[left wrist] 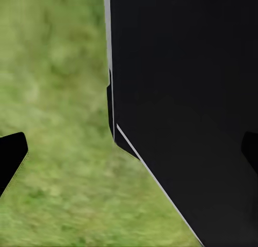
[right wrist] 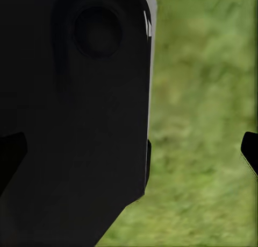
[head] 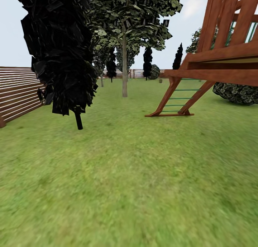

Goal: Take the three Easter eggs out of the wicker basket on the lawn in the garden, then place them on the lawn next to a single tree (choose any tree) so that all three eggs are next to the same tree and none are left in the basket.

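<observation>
Head view: lawn (head: 129, 175); tree (head: 124, 67) beyond dark cypress (head: 61, 49).

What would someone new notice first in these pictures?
Probably the dark narrow cypress looming close at the head view's left, its thin trunk rising from the green lawn. At the right stands a reddish-brown wooden play frame with a green-runged ladder, and between them, farther back, a tall grey-trunked leafy tree.

No readable text, label, brand, number or sign is showing anywhere, neither on the wooden play frame (head: 218, 60), nor on the slatted fence (head: 18, 92) lying left of it, nor on the black robot body (left wrist: 188, 96).
</observation>
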